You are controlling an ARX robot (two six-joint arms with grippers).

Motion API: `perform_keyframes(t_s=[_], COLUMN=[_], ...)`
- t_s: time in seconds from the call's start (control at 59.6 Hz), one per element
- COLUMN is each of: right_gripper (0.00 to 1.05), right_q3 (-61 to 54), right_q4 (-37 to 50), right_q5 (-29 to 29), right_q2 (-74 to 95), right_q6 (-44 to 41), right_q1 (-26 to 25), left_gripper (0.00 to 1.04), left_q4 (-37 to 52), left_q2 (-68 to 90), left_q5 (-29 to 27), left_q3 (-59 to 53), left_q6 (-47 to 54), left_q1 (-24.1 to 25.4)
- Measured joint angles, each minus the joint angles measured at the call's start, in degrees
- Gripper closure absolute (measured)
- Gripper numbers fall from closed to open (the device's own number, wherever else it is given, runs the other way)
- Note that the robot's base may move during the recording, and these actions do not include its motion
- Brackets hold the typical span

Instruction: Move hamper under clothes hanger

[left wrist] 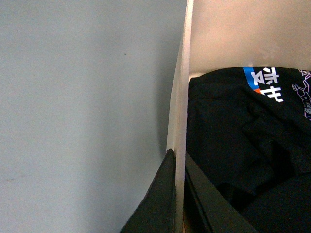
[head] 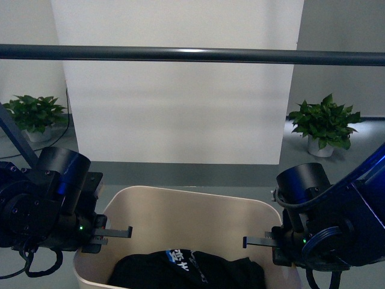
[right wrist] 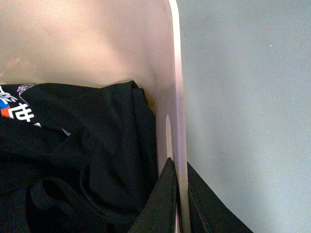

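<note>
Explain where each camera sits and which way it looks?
Front view: on the robot's body between its arms, facing forward at the clothes hanger, white panel and hamper; left gripper and right gripper show at its sides.
Left wrist view: on the left wrist, looking along its fingers, which straddle the hamper wall; grey floor outside.
Right wrist view: same on the right wrist, fingers straddling the opposite wall.
Shared: all three show the hamper and the black garment inside.

Beige hamper (head: 192,211), black garment (head: 180,274), blue-and-white print, grey clothes hanger (head: 192,54)
</note>
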Motion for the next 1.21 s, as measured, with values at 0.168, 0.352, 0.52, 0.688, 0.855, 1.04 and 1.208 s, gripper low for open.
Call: perform_keyframes(t_s=[0.168, 0.352, 0.52, 0.688, 0.855, 1.04, 1.208], right_gripper=[1.02, 1.02, 1.02, 1.02, 1.02, 1.02, 1.02], right_q3=[0.0, 2.43, 4.02, 4.37, 5.62, 6.08, 6.08], right_q4=[0.0, -6.88, -11.93, -11.63, -10.71, -9.07, -6.88], right_q5=[-0.04, -0.92, -1.03, -0.39, -0.11, 0.81, 1.97], right_q2=[0.0, 0.0, 0.39, 2.69, 4.31, 5.81, 6.82], right_q6=[0.0, 3.48, 6.8, 7.72, 7.87, 7.74, 7.41], right_q1=[0.0, 0.22, 0.74, 1.07, 1.44, 1.46, 1.51], left_gripper=[1.01, 1.01, 1.01, 1.01, 1.01, 1.01, 1.01], left_q4=[0.0, -9.55, -14.19, -13.55, -11.28, -9.53, -8.07], left_q2=[0.0, 0.0, 0.24, 0.98, 1.01, 1.2, 2.43], left_q5=[-0.02, -0.57, -0.61, -0.92, -0.96, -0.87, -0.79], left_q3=[0.0, 3.08, 3.85, 3.41, 0.7, -1.6, -2.62], left_q6=[0.0, -2.21, -3.48, -3.52, -4.35, -5.01, -6.32], left_q1=[-0.02, -0.09, -0.74, -1.11, -1.16, -1.27, -1.62])
